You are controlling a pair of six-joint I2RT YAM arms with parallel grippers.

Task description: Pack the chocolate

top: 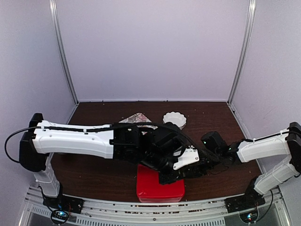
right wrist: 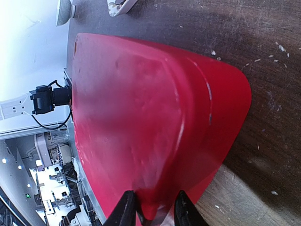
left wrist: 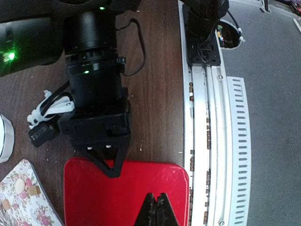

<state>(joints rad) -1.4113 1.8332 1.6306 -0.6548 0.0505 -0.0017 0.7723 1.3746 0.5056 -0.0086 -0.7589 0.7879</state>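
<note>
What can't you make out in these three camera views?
Top external: the left arm covers most of the flowered tray.
Left wrist: the frame corner cuts off the tray; only a few chocolate pieces show.
Right wrist: the bottom edge crops the right end effector, so its grip on the red container is unclear.
Every view: the container's contents.

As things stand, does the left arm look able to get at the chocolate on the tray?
Probably yes. The chocolate lies uncovered on the tray, beside the red box under the left fingers; only the right fingers crowd that side.
</note>
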